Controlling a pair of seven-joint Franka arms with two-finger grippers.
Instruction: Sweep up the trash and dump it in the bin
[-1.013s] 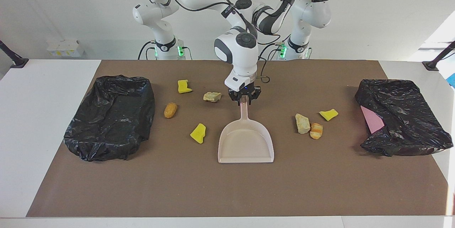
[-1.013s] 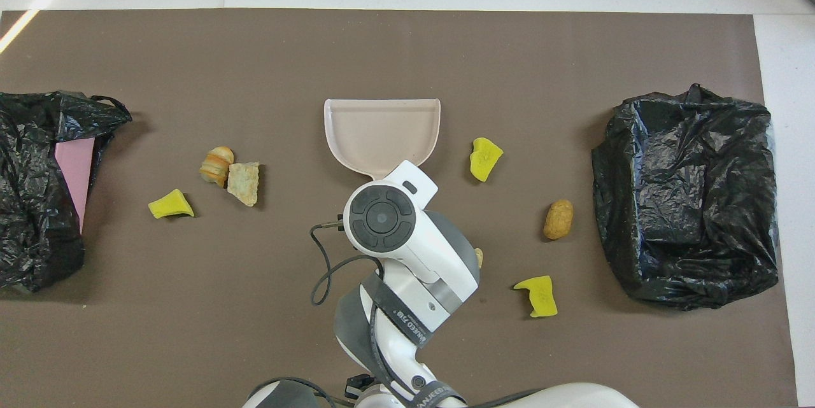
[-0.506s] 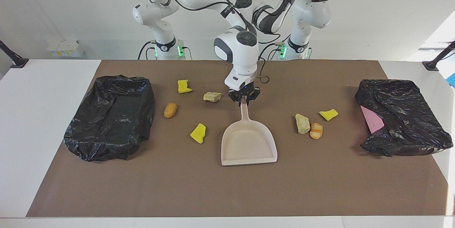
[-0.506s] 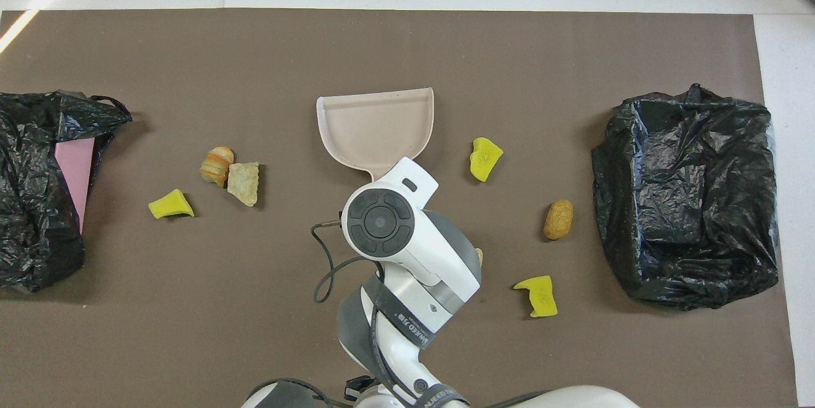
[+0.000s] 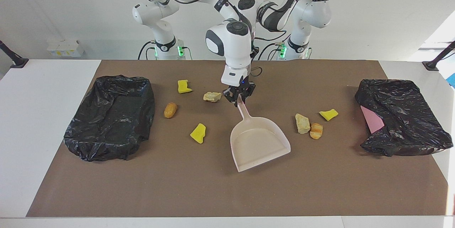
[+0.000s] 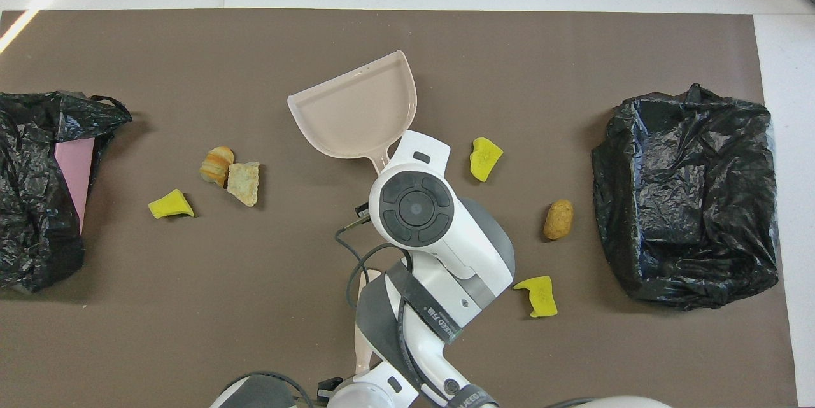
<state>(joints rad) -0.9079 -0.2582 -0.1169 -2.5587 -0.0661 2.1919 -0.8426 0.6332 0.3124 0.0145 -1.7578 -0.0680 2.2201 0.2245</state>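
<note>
My right gripper (image 5: 239, 97) is shut on the handle of the beige dustpan (image 5: 259, 142), over the middle of the brown mat. The pan (image 6: 356, 109) points away from the robots, its mouth angled toward the left arm's end. A tan lump (image 5: 302, 123) and an orange-striped piece (image 5: 316, 131) lie beside the pan, with a yellow chunk (image 5: 328, 114) beside them. Toward the right arm's end lie a tan lump (image 5: 212, 96), a brown piece (image 5: 170, 110) and two yellow chunks (image 5: 184, 86) (image 5: 198, 133). My left gripper is hidden by the right arm.
A bin lined with a black bag (image 5: 110, 117) stands at the right arm's end. A black bag with a pink panel showing (image 5: 401, 117) lies at the left arm's end. A brown mat (image 5: 227, 192) covers the table.
My right gripper has turned and swung the dustpan, so its mouth now angles toward the left arm's end. The trash has not moved.
</note>
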